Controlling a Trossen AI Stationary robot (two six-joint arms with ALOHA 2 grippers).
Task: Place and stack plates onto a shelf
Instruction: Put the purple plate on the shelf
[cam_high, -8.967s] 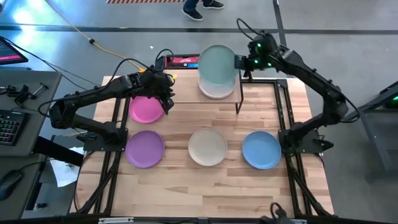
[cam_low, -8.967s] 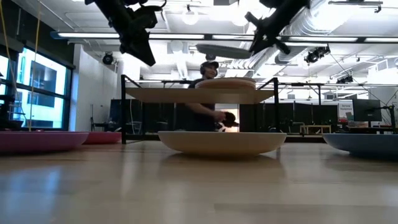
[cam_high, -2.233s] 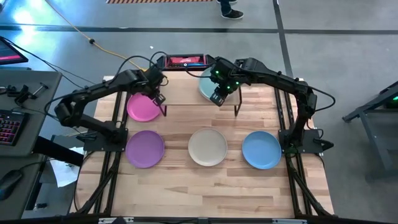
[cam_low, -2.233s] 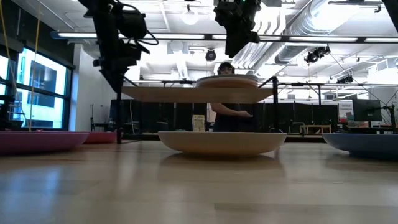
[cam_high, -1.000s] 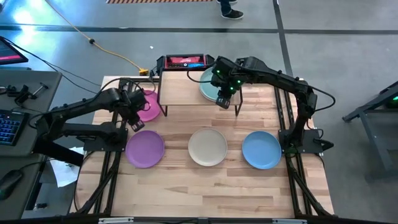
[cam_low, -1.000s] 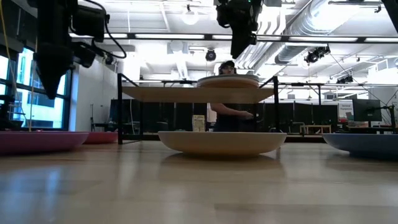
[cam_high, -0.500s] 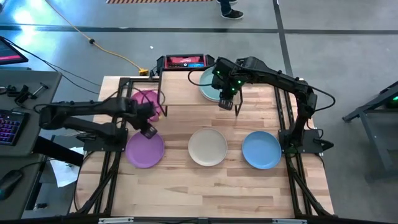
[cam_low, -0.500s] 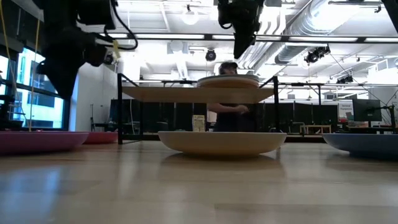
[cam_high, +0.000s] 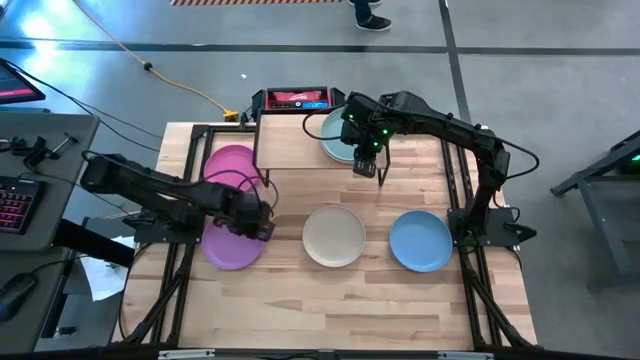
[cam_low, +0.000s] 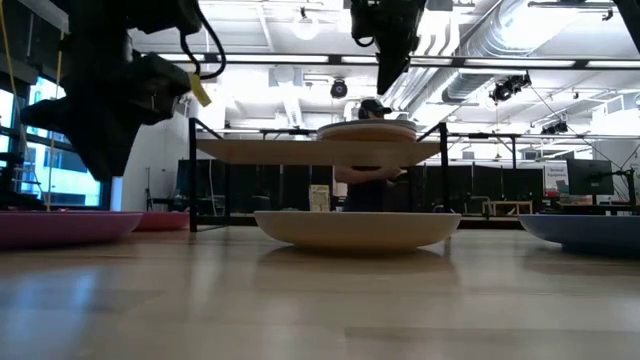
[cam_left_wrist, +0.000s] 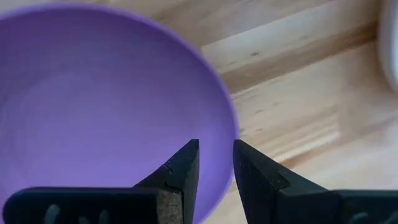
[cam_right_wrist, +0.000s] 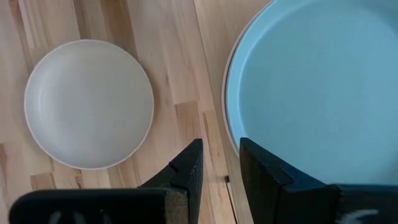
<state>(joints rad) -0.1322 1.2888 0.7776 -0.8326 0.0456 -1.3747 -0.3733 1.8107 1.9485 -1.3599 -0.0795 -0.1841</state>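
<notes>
Left wrist view | left gripper (cam_left_wrist: 216, 163) fingers narrowly parted over purple plate (cam_left_wrist: 93, 106) rim | right gripper (cam_right_wrist: 217, 163) fingers narrowly parted, empty, beside teal plate (cam_right_wrist: 317, 87) | risk: shallow rim grip lets purple plate slip.

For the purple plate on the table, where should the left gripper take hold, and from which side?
Grip the purple plate at its rim on the side facing the cream plate. It lies flat, so only its raised edge fits between two fingers. The left gripper, slightly open, already hangs over that rim from above; in its wrist view the edge runs under the fingers.

Bright overhead light, perhaps slight blur
</notes>
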